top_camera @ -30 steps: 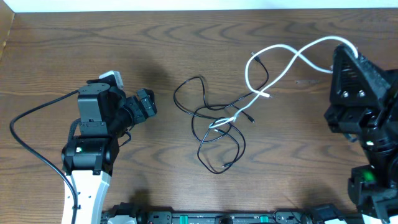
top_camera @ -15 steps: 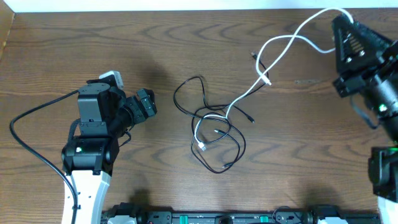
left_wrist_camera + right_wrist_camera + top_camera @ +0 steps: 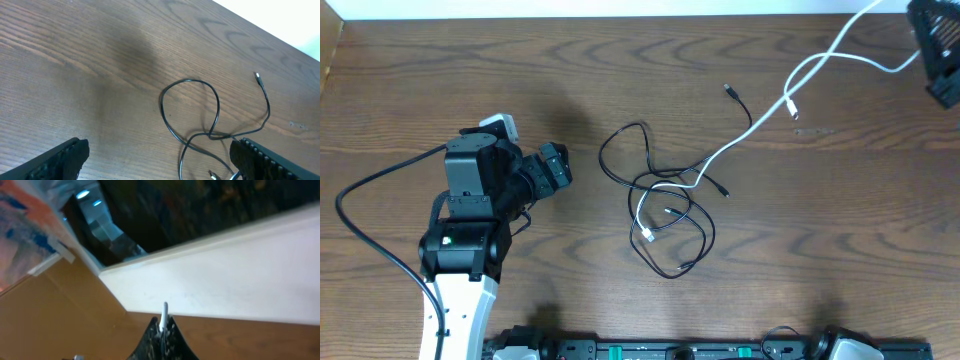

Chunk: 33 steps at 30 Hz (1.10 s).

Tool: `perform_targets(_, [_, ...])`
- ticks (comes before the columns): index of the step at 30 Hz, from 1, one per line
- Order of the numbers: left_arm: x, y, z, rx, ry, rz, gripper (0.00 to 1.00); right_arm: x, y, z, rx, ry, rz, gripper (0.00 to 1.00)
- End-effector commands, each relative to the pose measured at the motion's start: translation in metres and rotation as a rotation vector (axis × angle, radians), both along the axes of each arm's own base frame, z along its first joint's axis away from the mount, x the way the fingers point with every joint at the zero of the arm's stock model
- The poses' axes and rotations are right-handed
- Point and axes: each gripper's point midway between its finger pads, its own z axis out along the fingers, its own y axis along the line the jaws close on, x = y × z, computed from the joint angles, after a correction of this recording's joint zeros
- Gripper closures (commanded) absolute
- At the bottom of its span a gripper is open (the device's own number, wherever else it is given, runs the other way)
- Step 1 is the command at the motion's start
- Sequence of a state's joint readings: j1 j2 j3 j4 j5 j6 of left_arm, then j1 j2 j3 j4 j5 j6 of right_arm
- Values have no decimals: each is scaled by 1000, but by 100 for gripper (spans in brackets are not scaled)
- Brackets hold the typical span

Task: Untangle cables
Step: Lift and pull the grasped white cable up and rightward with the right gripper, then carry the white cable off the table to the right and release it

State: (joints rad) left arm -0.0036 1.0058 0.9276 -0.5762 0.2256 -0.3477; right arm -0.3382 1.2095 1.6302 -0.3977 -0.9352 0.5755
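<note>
1. Right claw (image 3: 161,332): pinched together on the white cable (image 3: 733,142) at the upper right corner of the overhead frame. In the wrist view a short white stub pokes out above its tips.
2. White cable: it runs from that corner down-left across the counter (image 3: 440,70) into the black cables (image 3: 665,188) at frame centre. Its plug (image 3: 648,237) lies inside the tangle.
3. Left claw (image 3: 560,165): spread wide and holding nothing, left of centre, well apart from the tangle.
4. Handling, as judged: the cords are thin, light and limp, so they can be pulled but not pushed. They likely slide easily on the wood, so the whole knot may drag along with the white one.
5. Snag risk: the plug is the widest part and may catch in a black strand on its way out.
6. Where to hold: the black loop (image 3: 191,80) at the tangle's upper left lies flat and free, nearest the left claw. Pinching it there should anchor the black cords. The tips must come right down to the counter.
</note>
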Motion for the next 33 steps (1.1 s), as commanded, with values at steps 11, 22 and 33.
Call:
perform_targets(11, [1, 3, 7, 2, -17, 20, 4, 13, -90, -80, -100, 323, -414, 99])
perform_targets(22, [1, 3, 7, 2, -17, 20, 4, -69, -208, -89, -338, 537, -963, 99])
perform_targets(33, [1, 3, 7, 2, -17, 20, 4, -132, -261, -140, -371, 872, -1183, 99])
